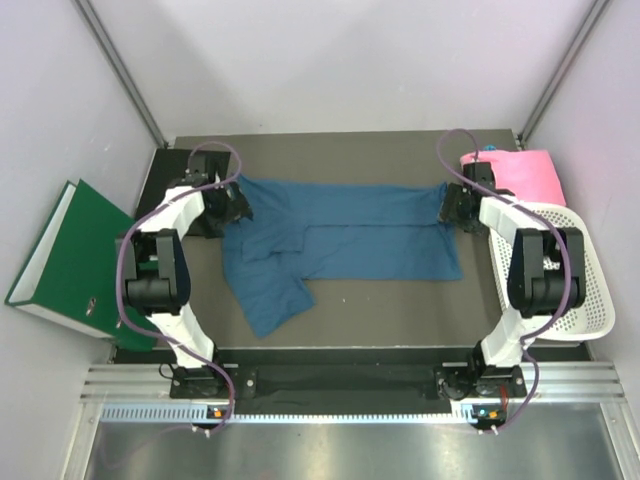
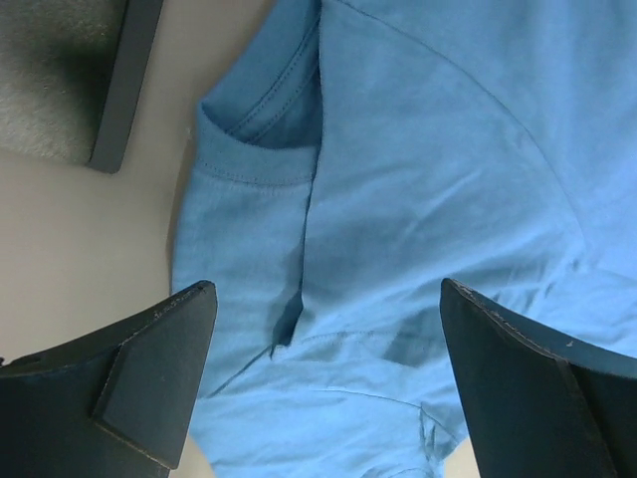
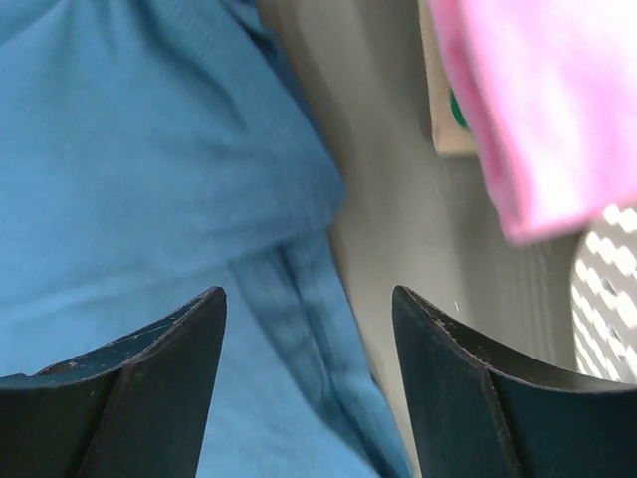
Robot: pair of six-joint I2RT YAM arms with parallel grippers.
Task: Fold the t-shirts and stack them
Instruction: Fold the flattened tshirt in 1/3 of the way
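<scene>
**A:** Edges first: where does the cloth end?

**B:** The teal-blue t-shirt (image 1: pixel 340 235) lies flat across the table (image 1: pixel 380 150), doubled into a long band. One sleeve sticks out toward the near edge on the left. Its collar end lies under my left gripper (image 1: pixel 238 205), and its other end under my right gripper (image 1: pixel 447 207).

**A:** Are you holding anything?

**B:** No. My left fingers stand wide apart above the cloth with nothing pinched. My right ones are parted too, above the shirt's outer edge, gripping nothing.

**A:** Is there room to move?

**B:** There is a bare strip of table beyond the shirt and another in front of it, right of the sleeve. The green binder (image 1: pixel 70 255) leans at the left wall beside my left arm. The white mesh basket (image 1: pixel 590 290) crowds my right arm.

**A:** And the pink t-shirt?

**B:** The pink t-shirt (image 1: pixel 530 175) is at the far right corner, at the basket's far end. It sits just beside my right gripper and apart from the blue one.

**A:** How do they look?

**B:** Both shirts are soft knit. The blue one has a ribbed, stitched collar (image 2: pixel 254 129) and shallow creases. The basket is stiff perforated plastic, and the binder is hard and flat.
</scene>
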